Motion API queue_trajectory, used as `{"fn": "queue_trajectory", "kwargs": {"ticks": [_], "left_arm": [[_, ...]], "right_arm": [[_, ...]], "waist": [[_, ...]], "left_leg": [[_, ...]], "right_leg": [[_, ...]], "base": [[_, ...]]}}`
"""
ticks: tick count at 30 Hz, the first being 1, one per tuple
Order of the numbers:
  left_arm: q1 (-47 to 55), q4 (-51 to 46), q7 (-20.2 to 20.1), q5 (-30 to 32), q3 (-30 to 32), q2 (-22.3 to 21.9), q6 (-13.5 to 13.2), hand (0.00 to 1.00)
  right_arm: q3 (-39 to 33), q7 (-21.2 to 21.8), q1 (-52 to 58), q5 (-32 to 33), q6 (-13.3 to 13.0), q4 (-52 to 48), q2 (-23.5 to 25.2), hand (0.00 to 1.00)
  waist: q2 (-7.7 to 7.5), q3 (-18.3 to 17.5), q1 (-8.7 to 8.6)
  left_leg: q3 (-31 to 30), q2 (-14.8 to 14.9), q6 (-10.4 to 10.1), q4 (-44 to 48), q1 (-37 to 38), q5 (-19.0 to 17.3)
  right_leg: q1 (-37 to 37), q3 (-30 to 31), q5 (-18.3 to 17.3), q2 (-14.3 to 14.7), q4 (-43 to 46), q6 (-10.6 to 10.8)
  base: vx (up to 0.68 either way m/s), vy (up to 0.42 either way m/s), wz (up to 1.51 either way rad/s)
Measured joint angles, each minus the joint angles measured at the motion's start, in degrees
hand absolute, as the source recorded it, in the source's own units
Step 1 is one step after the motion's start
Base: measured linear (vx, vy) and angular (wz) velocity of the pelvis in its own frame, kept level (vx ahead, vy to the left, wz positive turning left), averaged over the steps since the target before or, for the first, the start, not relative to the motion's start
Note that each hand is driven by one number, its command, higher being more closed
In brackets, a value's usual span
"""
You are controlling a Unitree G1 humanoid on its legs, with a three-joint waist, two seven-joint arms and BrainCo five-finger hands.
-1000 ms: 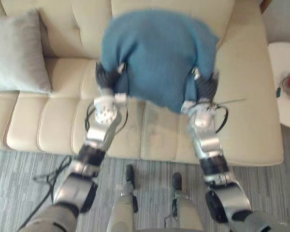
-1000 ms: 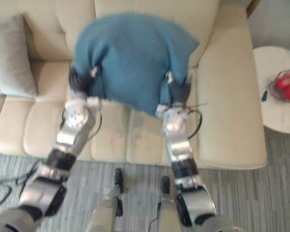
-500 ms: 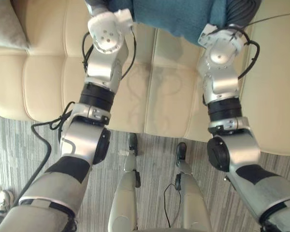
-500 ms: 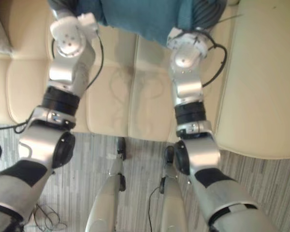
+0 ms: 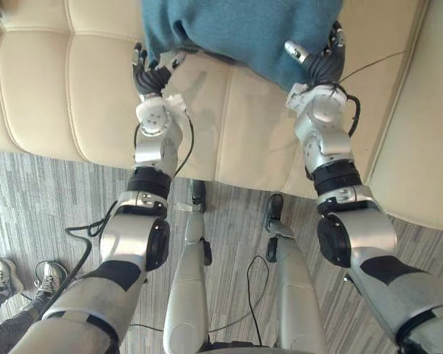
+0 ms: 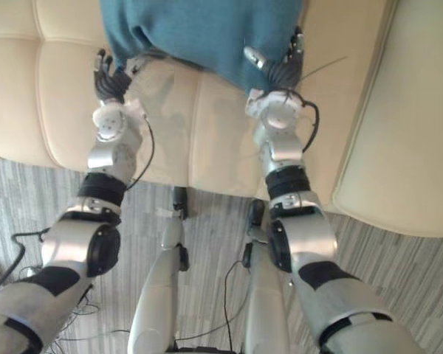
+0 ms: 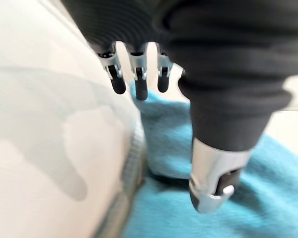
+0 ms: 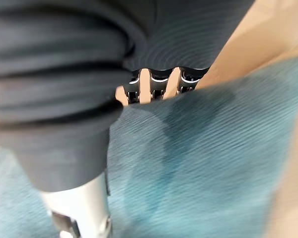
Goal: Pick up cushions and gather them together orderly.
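Left eye view: the judged risk is the teal knitted cushion (image 5: 240, 33) slipping onto the cream padded sofa (image 5: 52, 81) if sideways pressure slackens, since no finger curls round it. It lies upper centre between 2 hands, the left hand (image 5: 149, 71) at its lower-left corner and the right hand (image 5: 321, 65) at its lower-right edge, fingers straight and slightly spread.

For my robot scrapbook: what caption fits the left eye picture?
Left hand and right hand let go of a blue cushion on a cream sofa.
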Motion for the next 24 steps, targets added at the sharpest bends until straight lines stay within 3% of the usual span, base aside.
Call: {"fn": "queue_trajectory", "kwargs": {"ticks": [3, 7, 11, 14, 18, 24], "left_arm": [[3.2, -0.4, -0.1, -1.4, 0.0, 1.4, 0.0, 0.0], [10.2, -8.1, -1.2, -2.4, 0.0, 5.1, -0.3, 0.0], [25.2, -19.4, -3.2, -3.2, 0.0, 6.4, -3.2, 0.0], [37.7, -20.0, -5.1, -4.2, 0.0, 3.0, -4.4, 0.0], [50.6, -14.9, -9.7, -3.9, -0.9, -3.9, -3.3, 0.0], [62.5, -0.3, -15.8, -0.1, 1.3, -9.7, -0.9, 0.0]], "right_arm": [[-0.1, 0.2, 4.5, 0.2, 0.0, -0.5, -0.6, 0.0], [-0.1, 1.5, 14.0, 2.7, -0.1, -9.2, -1.6, 0.0], [0.2, 3.9, 30.6, 2.1, -1.2, -19.8, -1.5, 0.0], [1.6, 7.4, 43.9, 1.6, -1.2, -20.9, 1.2, 0.0], [1.8, 12.8, 57.0, -0.2, -1.1, -17.6, 6.0, 0.0], [-1.2, 17.9, 67.3, -0.1, -0.6, -4.7, 10.5, 0.0]], "waist": [[-0.1, 0.1, -0.21], [-0.76, 0.3, -0.3], [-1.67, 0.0, -0.3], [-3.42, -3.0, -0.17], [-4.7, -6.5, -0.26], [-4.88, -15.4, 0.05]], "left_leg": [[0.7, 0.0, -0.2, 0.0, 1.7, -0.2], [2.2, 0.3, 0.3, 0.0, 6.3, -2.3], [3.4, 0.2, 1.2, 0.0, 13.7, -4.1], [4.5, 0.2, 1.3, 0.0, 17.7, -5.5], [5.8, 0.0, 1.8, 0.1, 23.0, -7.0], [7.2, 0.1, 1.8, 2.9, 31.1, -12.2]], "right_leg": [[0.5, 0.8, -0.4, 0.2, 1.6, -0.1], [3.9, 1.8, -0.9, 0.5, 2.4, 0.2], [11.5, 2.6, -1.3, 0.7, 0.0, 0.7], [16.0, 3.4, -1.3, 0.8, -2.4, 0.7], [22.6, 3.6, -1.1, 0.7, -5.9, 0.9], [34.0, 3.8, -1.1, 0.6, -12.2, 1.1]], "base": [[-0.05, -0.035, -0.1], [-0.07, -0.02, -0.14], [-0.01, -0.015, -0.14], [0.12, -0.024, -0.16], [0.18, -0.011, -0.08], [0.14, -0.008, -0.07]]}}
